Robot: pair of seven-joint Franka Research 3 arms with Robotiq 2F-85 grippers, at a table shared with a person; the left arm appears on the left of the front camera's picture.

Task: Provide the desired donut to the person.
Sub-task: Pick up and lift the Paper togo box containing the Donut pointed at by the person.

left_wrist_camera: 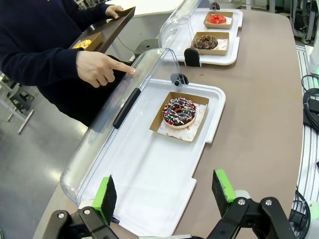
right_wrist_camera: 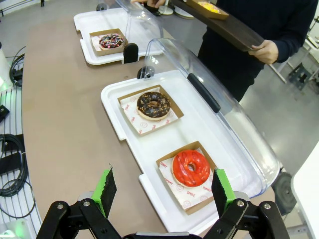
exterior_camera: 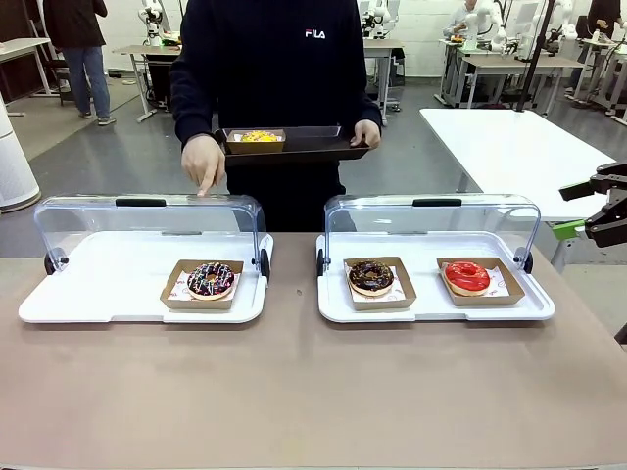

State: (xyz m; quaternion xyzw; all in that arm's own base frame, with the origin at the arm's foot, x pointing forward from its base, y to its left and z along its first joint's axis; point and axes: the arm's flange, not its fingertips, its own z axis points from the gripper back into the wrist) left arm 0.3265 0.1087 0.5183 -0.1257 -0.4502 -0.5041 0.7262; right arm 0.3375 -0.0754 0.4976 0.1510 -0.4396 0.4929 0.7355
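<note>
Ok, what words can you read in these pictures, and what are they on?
"FILA": white letters on the chest of the person.
Red print on the papers under the donuts: too small to read.
No other text can be read.

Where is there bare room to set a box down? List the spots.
Free: the left tray left of the sprinkled donut; the table in front of both trays. Crowded: the right tray, holding the chocolate donut and red donut.
</note>
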